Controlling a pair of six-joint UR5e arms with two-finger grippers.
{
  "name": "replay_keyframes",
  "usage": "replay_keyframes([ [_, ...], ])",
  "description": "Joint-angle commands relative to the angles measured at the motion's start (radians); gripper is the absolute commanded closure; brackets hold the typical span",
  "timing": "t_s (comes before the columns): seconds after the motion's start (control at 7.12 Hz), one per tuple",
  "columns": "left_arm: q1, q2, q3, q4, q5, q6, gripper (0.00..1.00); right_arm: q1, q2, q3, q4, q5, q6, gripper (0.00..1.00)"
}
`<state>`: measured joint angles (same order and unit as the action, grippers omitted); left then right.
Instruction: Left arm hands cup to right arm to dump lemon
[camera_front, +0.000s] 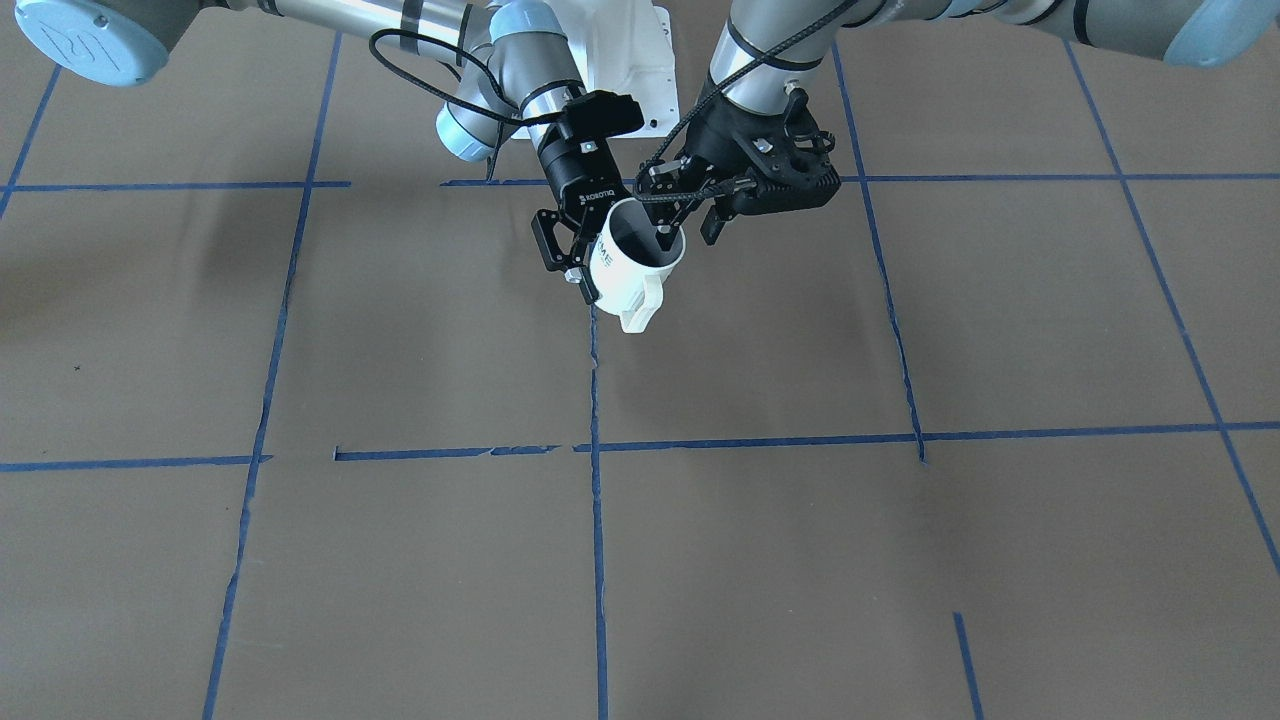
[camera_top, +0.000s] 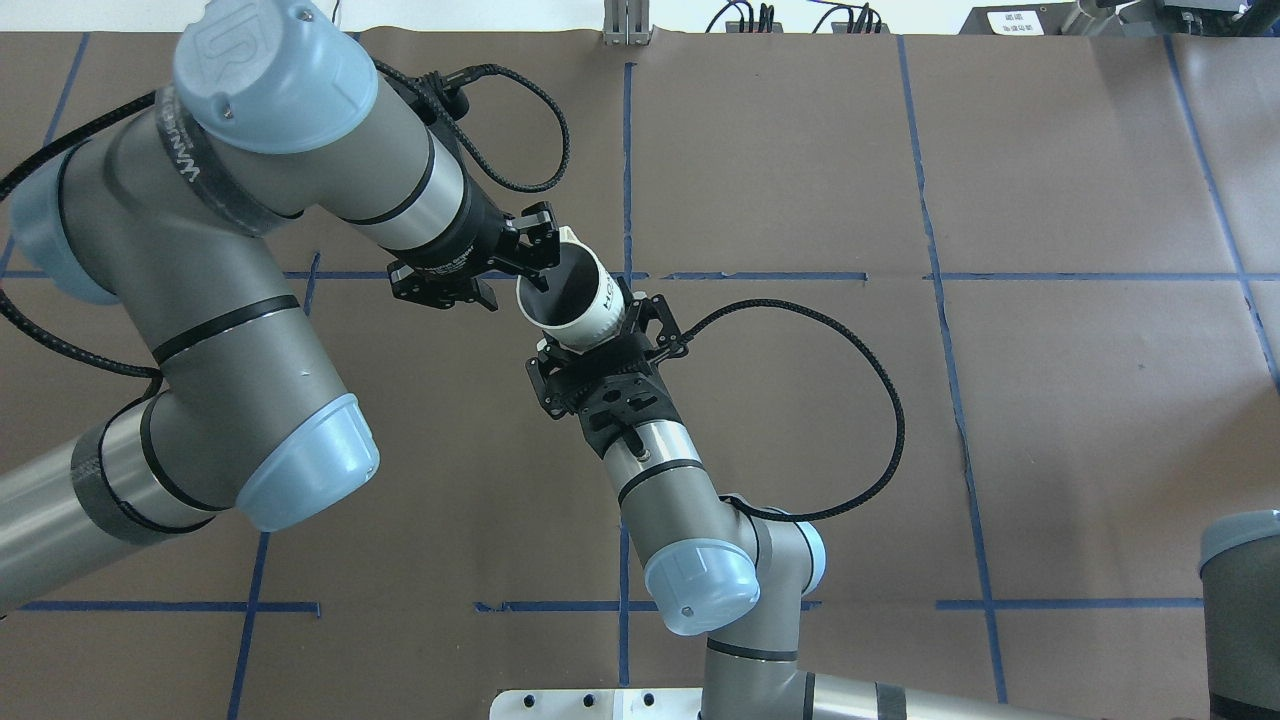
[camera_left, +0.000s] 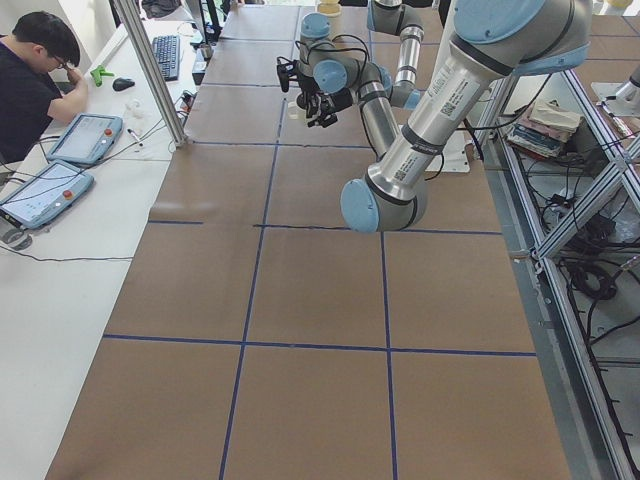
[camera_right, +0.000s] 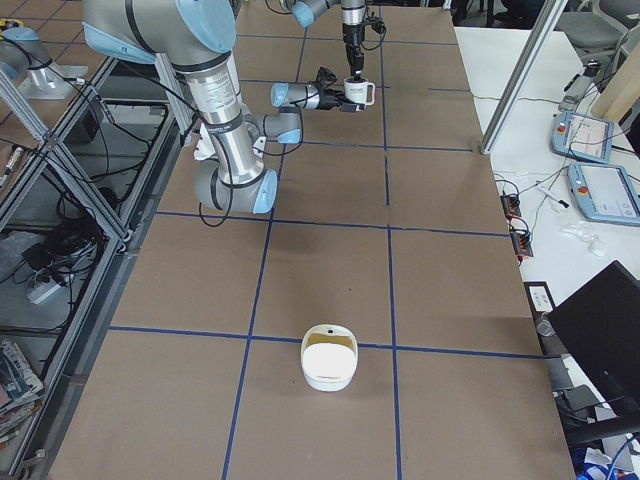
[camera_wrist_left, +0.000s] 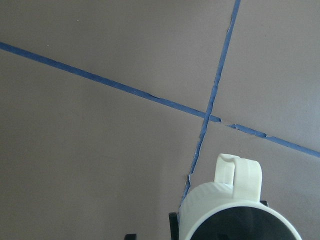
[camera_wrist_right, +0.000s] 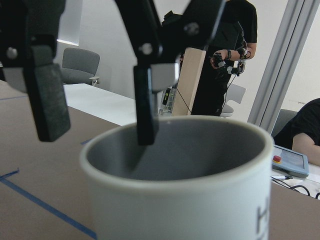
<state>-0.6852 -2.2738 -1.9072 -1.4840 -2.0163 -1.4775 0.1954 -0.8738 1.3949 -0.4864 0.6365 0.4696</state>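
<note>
The white cup (camera_front: 636, 278) with black lettering hangs tilted above the table between both grippers. It also shows in the overhead view (camera_top: 588, 312) and close up in the right wrist view (camera_wrist_right: 175, 200). My right gripper (camera_top: 600, 338), marked ROBOTIQ, is shut on the cup's body from both sides. My left gripper (camera_front: 688, 232) is open and straddles the rim. One finger (camera_wrist_right: 147, 100) reaches inside the cup and the other pad (camera_wrist_right: 47, 95) stands outside, both clear of the wall. The left wrist view shows the cup's handle (camera_wrist_left: 239, 172) from above. No lemon shows; the cup's bottom is hidden.
A white bowl (camera_right: 330, 357) with a pale yellowish inside sits on the brown table near its right end. Blue tape lines (camera_front: 597, 560) cross the table. A person (camera_left: 35, 80) sits at a side desk with tablets beyond the table's far edge.
</note>
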Motion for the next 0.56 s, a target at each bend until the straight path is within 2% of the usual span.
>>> replay_keyframes([
  [0.0, 0.012, 0.000, 0.003, -0.002, 0.002, 0.009, 0.93, -0.001, 0.001, 0.004, 0.000, 0.000, 0.000, 0.74],
  [0.14, 0.024, 0.002, 0.017, -0.045, 0.002, 0.011, 1.00, -0.001, 0.009, 0.004, 0.000, 0.002, 0.001, 0.55],
  [0.28, 0.024, 0.000, 0.049, -0.086, 0.004, 0.016, 1.00, -0.001, 0.012, 0.004, 0.003, 0.000, 0.001, 0.01],
  [0.42, 0.023, 0.004, 0.050, -0.090, 0.005, 0.017, 1.00, -0.001, 0.007, 0.004, 0.002, 0.002, 0.000, 0.00],
])
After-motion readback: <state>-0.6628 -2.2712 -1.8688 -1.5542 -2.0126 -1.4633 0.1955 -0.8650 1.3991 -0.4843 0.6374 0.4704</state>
